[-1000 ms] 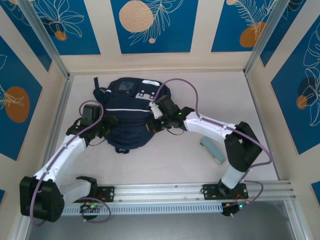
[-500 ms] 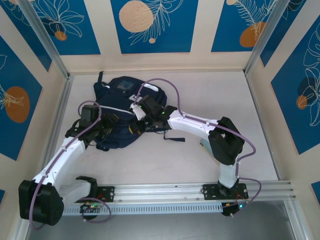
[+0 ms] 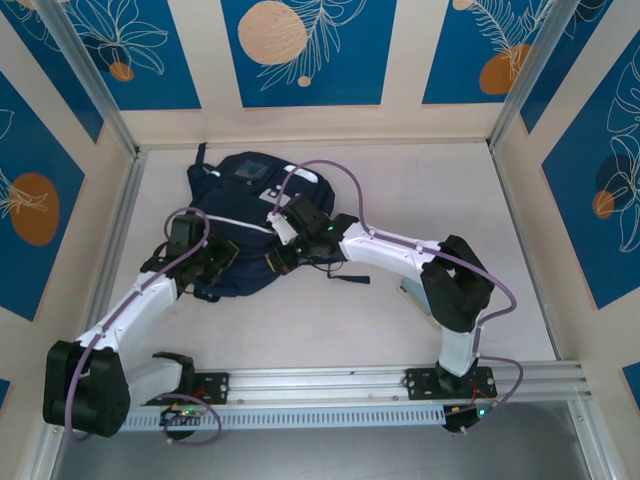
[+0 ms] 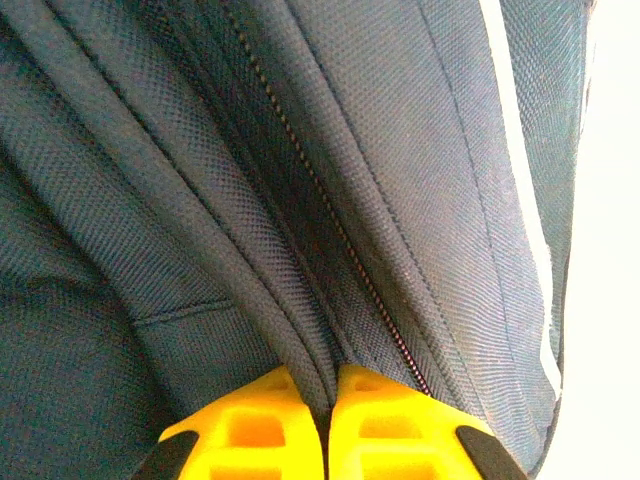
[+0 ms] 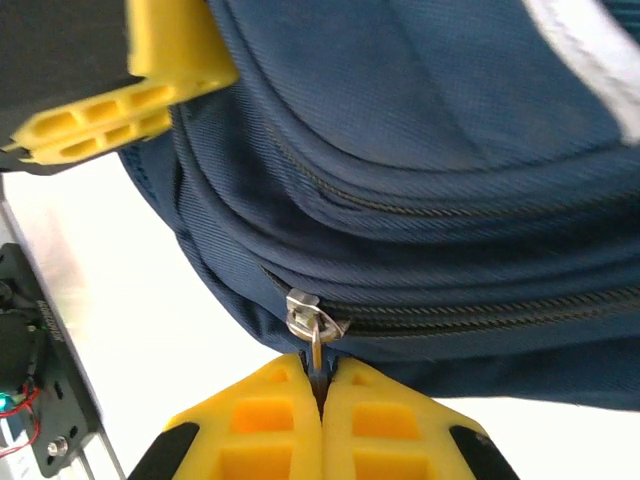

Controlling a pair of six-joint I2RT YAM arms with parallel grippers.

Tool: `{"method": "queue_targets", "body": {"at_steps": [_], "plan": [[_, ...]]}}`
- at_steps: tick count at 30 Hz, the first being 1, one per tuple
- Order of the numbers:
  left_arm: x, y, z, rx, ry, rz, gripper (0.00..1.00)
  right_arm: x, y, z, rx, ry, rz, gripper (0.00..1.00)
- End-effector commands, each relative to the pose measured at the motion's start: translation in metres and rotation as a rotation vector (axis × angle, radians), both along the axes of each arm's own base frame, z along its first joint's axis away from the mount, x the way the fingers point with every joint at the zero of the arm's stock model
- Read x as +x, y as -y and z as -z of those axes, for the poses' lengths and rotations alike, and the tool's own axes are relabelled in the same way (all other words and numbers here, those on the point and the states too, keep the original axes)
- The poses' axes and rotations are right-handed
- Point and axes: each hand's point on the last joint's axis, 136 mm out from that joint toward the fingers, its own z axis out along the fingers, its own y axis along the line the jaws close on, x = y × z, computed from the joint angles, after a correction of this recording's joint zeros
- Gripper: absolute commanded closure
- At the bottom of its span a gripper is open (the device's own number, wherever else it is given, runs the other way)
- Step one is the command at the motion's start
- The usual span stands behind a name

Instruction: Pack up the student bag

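No text, brand, number or sign can be read. The white patches on the front pocket of the student bag perhaps carry some print, but in the top view they are too small and too blurred to tell.

Left gripper, right gripper — both clamped

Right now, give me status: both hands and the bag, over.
Left hand shut, pinching student bag fabric beside a zipper. Right hand shut on zipper pull. Bag lying on table. Hands close together.
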Motion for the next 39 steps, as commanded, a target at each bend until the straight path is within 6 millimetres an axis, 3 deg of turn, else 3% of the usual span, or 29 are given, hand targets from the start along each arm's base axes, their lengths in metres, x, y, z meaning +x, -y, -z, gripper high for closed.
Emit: {"method": "queue_targets", "body": {"at_steps": [1,9,16,28,36,37,39], "plan": [[-0.001,-0.017,0.003,0.104,0.004,-0.011,1.0,0.019,0.042,-0.007,-0.075,0.046,0.079,1.0],[-0.013,-0.021,0.017,0.132,-0.035,0.001,1.0,0.066,0.083,0.023,-0.163,-0.079,0.325,1.0],[-0.02,-0.021,0.021,0.144,-0.052,0.026,1.0,0.104,0.112,0.034,-0.25,-0.129,0.52,1.0],[-0.024,-0.021,0.018,0.15,-0.05,0.037,1.0,0.142,0.14,0.04,-0.263,-0.185,0.671,1.0],[-0.025,-0.016,0.009,0.133,-0.028,0.069,1.0,0.153,0.159,0.04,-0.267,-0.163,0.682,1.0],[-0.025,-0.014,0.006,0.135,-0.022,0.086,0.97,0.151,0.156,0.037,-0.254,-0.158,0.647,1.0],[-0.026,-0.013,-0.003,0.149,-0.01,0.115,0.76,0.146,0.154,0.031,-0.241,-0.137,0.579,1.0]]}}
